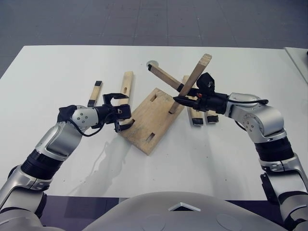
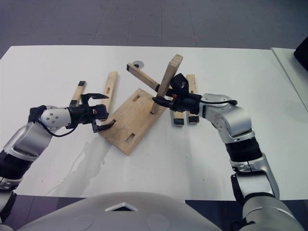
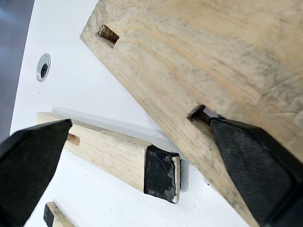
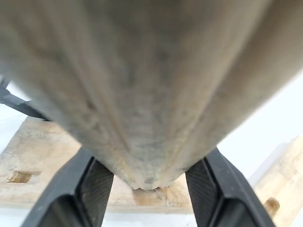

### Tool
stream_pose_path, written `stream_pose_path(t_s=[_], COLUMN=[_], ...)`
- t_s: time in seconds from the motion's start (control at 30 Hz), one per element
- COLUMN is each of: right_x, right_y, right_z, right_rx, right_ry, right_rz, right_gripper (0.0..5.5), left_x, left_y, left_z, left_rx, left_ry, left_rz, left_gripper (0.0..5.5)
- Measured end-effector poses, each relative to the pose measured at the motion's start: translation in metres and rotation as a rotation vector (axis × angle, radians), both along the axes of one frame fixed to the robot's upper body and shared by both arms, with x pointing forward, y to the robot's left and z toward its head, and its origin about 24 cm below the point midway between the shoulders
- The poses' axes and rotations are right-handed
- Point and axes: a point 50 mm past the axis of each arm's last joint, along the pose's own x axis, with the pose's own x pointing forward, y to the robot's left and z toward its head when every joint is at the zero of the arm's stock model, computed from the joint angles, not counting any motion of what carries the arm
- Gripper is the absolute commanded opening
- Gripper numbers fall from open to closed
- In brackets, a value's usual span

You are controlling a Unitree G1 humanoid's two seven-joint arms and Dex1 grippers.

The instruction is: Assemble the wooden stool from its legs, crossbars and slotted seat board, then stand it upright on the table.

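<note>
Floor (image 1: 96, 19) of grey tiles lies beyond a white, matte table (image 1: 57, 72).

Mid-table lies the seat board (image 1: 151, 115), flat and turned cornerwise. It is pale, rough-grained wood with rectangular slots cut near its edges.

Over the board's far right corner two wooden bars cross in an X. The tilted leg (image 1: 195, 77) leans up and to the right, its lower end down on the board beside a slot. The crossbar (image 1: 163, 76), dark at its far tip, slants away toward the left. The right gripper (image 1: 179, 98) comes in from the right, its jaws pinching the tilted leg close to the crossing. The right wrist view shows a ribbed black pad (image 4: 97, 184) on either flank of the wood.

Under that arm, beside the board's right side, lie two more legs (image 1: 195, 115) with black-capped ends.

Left of the board a long slotted leg (image 1: 127, 82) lies flat. Its black cap (image 3: 161, 172) is just beside the board's edge. Further left is a short piece (image 1: 95, 93) with a black tip.

The left gripper (image 1: 128, 109) hangs low at the board's left edge, jaws spread wide. One finger (image 3: 246, 161) is over the board's rim by a slot, the other beyond the long leg.

A small metal grommet (image 1: 153, 63) is set in the tabletop behind.
</note>
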Motion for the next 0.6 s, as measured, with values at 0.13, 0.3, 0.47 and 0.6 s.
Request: stream_pose_path(t_s=[0.13,0.3,0.47,0.6], right_x=[0.004,0.01,0.018,0.026], right_y=[-0.001,-0.002,-0.009,-0.017], right_z=[-0.005,-0.009,-0.007,-0.003], right_rx=[0.03,0.043,0.056,0.071], right_ry=[-0.032,-0.068,-0.05,0.008], right_rz=[0.012,0.035,0.036,0.024], right_gripper=[2.04,2.04,2.04,2.04], left_x=[0.001,0.002,0.003,0.005], left_y=[0.0,-0.001,-0.003,-0.005], left_z=[0.001,0.0,-0.002,-0.006], left_rx=[-0.005,-0.014,-0.036,-0.047], left_ry=[-0.009,-0.016,-0.017,-0.012], left_rz=[0.006,0.016,0.027,0.037], left_gripper=[5.4,5.4,5.4,5.4])
